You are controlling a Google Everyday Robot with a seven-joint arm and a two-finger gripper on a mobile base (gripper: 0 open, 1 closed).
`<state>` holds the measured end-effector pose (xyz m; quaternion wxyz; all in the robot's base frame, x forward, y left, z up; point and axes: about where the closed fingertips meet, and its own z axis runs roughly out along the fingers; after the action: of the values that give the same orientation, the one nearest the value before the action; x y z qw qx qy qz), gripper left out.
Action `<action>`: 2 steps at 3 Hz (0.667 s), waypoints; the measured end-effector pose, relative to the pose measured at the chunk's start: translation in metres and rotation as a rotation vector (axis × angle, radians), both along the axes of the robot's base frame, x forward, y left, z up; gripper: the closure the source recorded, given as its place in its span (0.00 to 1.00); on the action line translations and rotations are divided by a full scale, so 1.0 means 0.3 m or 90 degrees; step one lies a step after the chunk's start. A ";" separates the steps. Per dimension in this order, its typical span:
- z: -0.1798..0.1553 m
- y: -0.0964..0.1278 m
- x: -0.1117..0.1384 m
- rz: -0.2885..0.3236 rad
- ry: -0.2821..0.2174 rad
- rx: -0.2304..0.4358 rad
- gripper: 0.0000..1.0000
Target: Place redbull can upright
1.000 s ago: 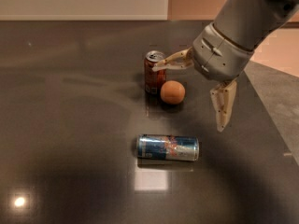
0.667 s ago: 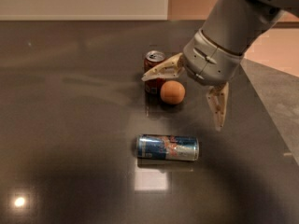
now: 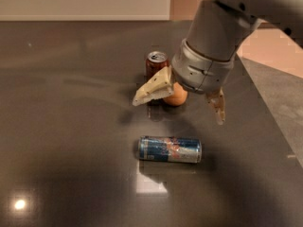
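Observation:
The redbull can [image 3: 170, 149] lies on its side on the dark tabletop [image 3: 71, 126], long axis left to right, blue and silver with a red-orange logo. My gripper [image 3: 177, 109] hangs above and just behind it, open and empty. One cream finger [image 3: 152, 87] points left, the other [image 3: 217, 106] points down at the right. The fingers are spread wide, apart from the can.
A shorter red-brown soda can [image 3: 155, 64] stands upright behind the gripper. An orange fruit [image 3: 176, 96] sits beside it, partly hidden by the wrist. The table's right edge [image 3: 270, 108] runs diagonally, with a paler floor beyond.
The arm has moved left and forward, nearer the lying can. The gripper now covers part of the fruit and soda can. The redbull can has not moved.

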<state>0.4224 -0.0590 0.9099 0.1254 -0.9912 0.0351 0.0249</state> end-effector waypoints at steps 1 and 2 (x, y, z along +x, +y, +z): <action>0.002 0.010 0.014 0.054 -0.027 0.007 0.00; 0.002 0.012 0.015 0.054 -0.028 0.008 0.00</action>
<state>0.4269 -0.0555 0.9107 0.1308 -0.9913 -0.0100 0.0087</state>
